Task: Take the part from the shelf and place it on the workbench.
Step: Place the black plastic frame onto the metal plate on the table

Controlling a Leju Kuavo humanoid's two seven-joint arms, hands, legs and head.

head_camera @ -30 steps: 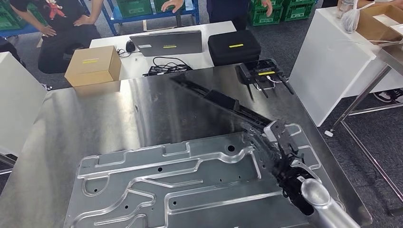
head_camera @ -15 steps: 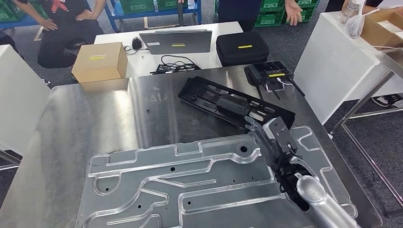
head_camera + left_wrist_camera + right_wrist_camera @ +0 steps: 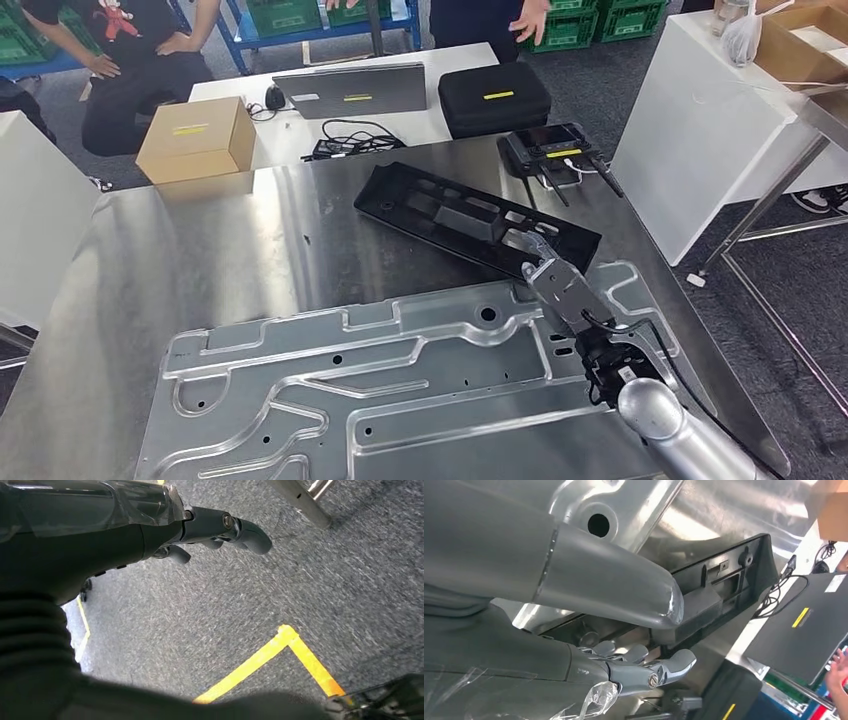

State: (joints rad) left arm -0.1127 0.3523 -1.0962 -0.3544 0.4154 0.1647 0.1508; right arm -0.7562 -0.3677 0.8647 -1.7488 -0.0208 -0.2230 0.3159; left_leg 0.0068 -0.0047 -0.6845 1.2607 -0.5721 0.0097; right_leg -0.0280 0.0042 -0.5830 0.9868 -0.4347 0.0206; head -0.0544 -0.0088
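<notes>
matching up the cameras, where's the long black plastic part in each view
Head view: black part lies slanted on the steel workbench, right hand at its near end.
Right wrist view: black part just past the thumb.
Left wrist view: not in it.
Shared landmark: grey laptop.
</notes>
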